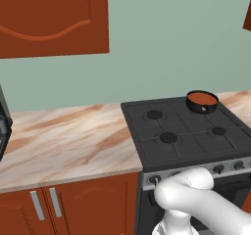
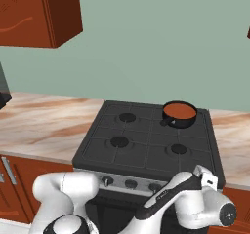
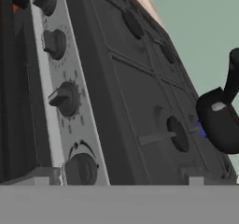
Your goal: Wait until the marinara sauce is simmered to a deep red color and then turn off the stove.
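Hand view puts your spread gripper (image 3: 119,181) low before the stove (image 3: 140,78), its knob (image 3: 80,170) at ten o'clock, sauce (image 2: 177,111) farther at two o'clock.

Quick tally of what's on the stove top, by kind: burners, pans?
Burners: 4, first at on the stove
Pans: 1, holding sauce
Total: 5
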Available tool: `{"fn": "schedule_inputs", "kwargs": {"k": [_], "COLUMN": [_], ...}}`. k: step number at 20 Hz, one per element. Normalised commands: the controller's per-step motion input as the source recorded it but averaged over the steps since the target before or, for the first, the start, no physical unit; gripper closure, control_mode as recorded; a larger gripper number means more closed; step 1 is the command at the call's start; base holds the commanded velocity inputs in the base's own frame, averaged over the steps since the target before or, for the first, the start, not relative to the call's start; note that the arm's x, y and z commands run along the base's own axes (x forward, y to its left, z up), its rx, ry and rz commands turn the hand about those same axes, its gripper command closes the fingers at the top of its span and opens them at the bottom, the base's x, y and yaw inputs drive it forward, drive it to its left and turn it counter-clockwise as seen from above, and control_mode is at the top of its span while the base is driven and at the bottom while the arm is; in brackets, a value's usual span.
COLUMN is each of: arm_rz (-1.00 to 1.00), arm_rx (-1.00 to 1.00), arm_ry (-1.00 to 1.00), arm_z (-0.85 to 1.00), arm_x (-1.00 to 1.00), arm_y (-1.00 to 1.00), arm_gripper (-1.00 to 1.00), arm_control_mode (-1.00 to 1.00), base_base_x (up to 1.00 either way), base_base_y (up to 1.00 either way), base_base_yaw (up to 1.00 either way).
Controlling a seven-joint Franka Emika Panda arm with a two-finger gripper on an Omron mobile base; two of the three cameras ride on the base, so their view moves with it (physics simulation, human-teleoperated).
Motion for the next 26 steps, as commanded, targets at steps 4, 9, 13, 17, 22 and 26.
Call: {"fn": "schedule_inputs", "kwargs": {"k": [4, 9, 13, 17, 22, 26], "arm_rz": [0.25, 0.16, -0.01, -0.05, -0.03, -0.10], "arm_rx": [-0.08, -0.07, 0.01, 0.06, 0.10, 0.05], "arm_ry": [0.00, 0.00, -0.07, -0.12, -0.08, -0.09], "arm_z": [-0.46, -0.50, -0.27, -0.21, -0.12, -0.11], "arm_x": [-0.44, -0.42, -0.02, 0.07, 0.10, 0.20], "arm_y": [-0.12, 0.11, 0.55, 0.60, 0.07, -0.01], "arm_gripper": [-1.00, -1.00, -1.00, -1.00, -1.00, -1.00], "arm_control_mode": [-1.00, -1.00, -1.00, -1.00, -1.00, -1.00], "base_base_x": [0.00, 0.00, 0.00, 0.00, 0.00, 0.00], "base_base_y": [0.00, 0.00, 0.00, 0.00, 0.00, 0.00], "base_base_yaw": [0.00, 0.00, 0.00, 0.00, 0.00, 0.00]}}
